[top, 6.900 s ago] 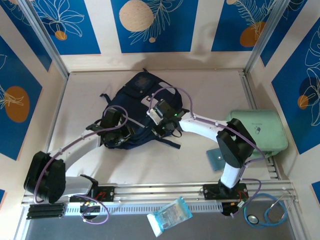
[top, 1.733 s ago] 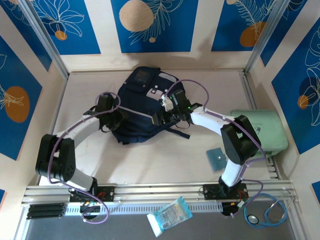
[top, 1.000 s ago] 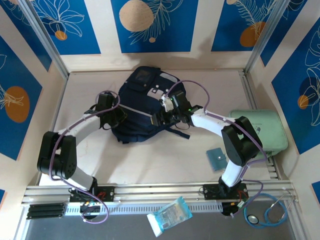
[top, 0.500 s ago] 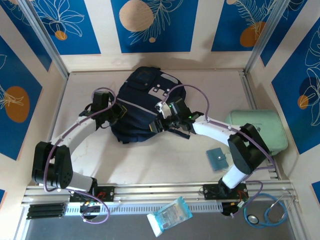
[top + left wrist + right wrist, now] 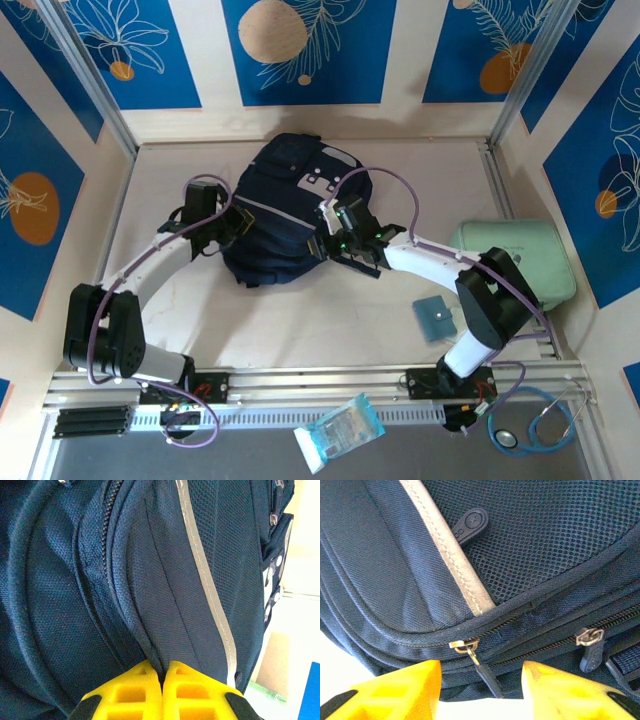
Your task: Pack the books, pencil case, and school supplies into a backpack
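On the table [image 5: 300,330], toward the back and a bit left of center, the navy backpack [image 5: 285,215] is lying in a rounded heap with its grey-white patches facing up, and both my arms are reaching into it from either side. Off to the right edge there's the mint-green case [image 5: 525,260], well apart from the bag. My left gripper [image 5: 228,228] is up against the bag's left flank. On the wrist cam the yellow fingers [image 5: 145,690] are squeezed fully together, with a fold of the navy fabric beside a zip line running down into the seam between them, so it looks pinched. My right gripper [image 5: 325,243] is at the bag's near right edge, jaws partly spread and gripping nothing. A stethoscope [image 5: 535,425] and a plastic-wrapped packet [image 5: 340,428] sit down by the arm bases. The teal square pad [image 5: 435,318] lies flat near the right arm, outside the bag. Smallest bit: a zipper pull [image 5: 479,665] dangles in the gap between the right fingers, not touching either one, just under the pale stripe [image 5: 447,555].
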Robot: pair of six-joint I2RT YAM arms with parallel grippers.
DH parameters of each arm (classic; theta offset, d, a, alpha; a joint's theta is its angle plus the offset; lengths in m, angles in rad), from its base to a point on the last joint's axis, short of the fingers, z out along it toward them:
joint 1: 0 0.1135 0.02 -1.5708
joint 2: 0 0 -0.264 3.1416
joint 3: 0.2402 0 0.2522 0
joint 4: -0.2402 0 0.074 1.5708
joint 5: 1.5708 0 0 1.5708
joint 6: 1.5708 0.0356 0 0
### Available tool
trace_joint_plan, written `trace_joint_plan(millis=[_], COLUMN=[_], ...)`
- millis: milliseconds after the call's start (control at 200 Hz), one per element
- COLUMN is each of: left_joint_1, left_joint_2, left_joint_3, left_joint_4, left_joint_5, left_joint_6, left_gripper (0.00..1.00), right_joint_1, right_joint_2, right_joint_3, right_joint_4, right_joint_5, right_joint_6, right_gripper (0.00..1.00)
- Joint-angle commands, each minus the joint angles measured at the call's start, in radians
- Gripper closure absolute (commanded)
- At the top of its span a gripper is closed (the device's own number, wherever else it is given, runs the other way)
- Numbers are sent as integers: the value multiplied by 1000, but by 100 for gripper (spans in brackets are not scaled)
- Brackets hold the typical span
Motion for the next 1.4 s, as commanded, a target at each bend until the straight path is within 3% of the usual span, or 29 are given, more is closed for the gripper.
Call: trace_joint_plan(millis=[0, 125, 230, 435, 645, 860, 960, 1076, 1281, 1391], left_joint_1=[2, 2, 1, -7, -27, -88, -110, -112, -113, -116], left_joint_2=[-31, -26, -18, -1, 26, 73, 95, 96, 81, 84], left_joint_3=[17, 21, 26, 22, 10, 23, 24, 6, -4, -14], left_joint_4=[36, 43, 51, 72, 118, 155, 172, 178, 116, 121], left_joint_5=[51, 55, 51, 46, 22, -13, -15, -14, -6, 14], left_joint_6=[19, 13, 9, -7, -58, -93, -105, -104, -24, -14], left_gripper=[100, 100, 100, 100, 100, 100, 100, 100, 100, 100], right_joint_1=[1, 1, 11, 58, 148, 228, 234, 183, 79, -23], right_joint_2=[17, 72, 100, 57, 32, 108, 117, 68, -175, -212], right_joint_3=[23, 51, 53, 16, -6, 77, 107, 102, -100, -119], right_joint_4=[8, -8, -6, -20, 15, 4, -10, -94, -81, -95], right_joint_5=[22, -22, -38, -4, 11, 39, 56, 54, -53, -140], right_joint_6=[-17, -43, -50, -59, -28, 10, 62, 206, 416, 572], right_gripper=[56, 70, 76, 92, 94, 94, 91, 74, 53, 47])
